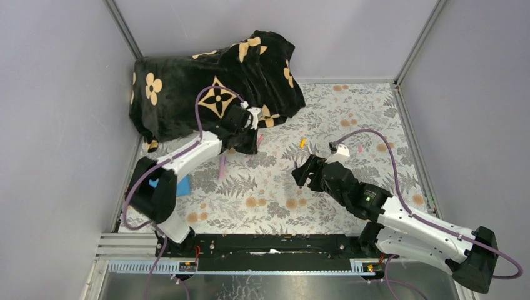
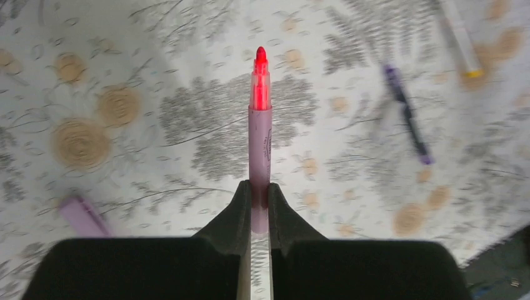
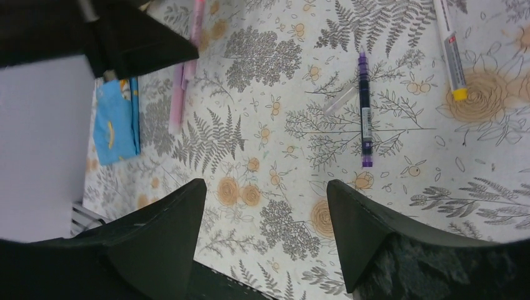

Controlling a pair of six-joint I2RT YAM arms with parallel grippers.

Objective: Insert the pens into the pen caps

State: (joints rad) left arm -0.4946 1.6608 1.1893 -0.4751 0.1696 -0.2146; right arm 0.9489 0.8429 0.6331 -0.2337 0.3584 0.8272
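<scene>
My left gripper [image 2: 260, 187] is shut on a pink pen [image 2: 260, 134] with a bare red tip that points away from the wrist, above the floral mat. In the top view this gripper [image 1: 252, 140] hangs near the black cloth. A lilac cap [image 2: 84, 215] lies on the mat to the left below it. A dark blue pen [image 3: 364, 112] and a white pen [image 3: 450, 50] with a yellow end lie ahead of my right gripper [image 3: 265, 194], which is open and empty above the mat [image 1: 302, 172]. An orange-yellow cap [image 1: 302, 142] lies mid-mat.
A black cloth with tan flowers [image 1: 212, 81] is heaped at the back left. A blue flat card [image 1: 183, 185] lies by the left arm. A small pink piece [image 1: 360, 149] lies at the right. Grey walls enclose the floral mat [image 1: 350, 106].
</scene>
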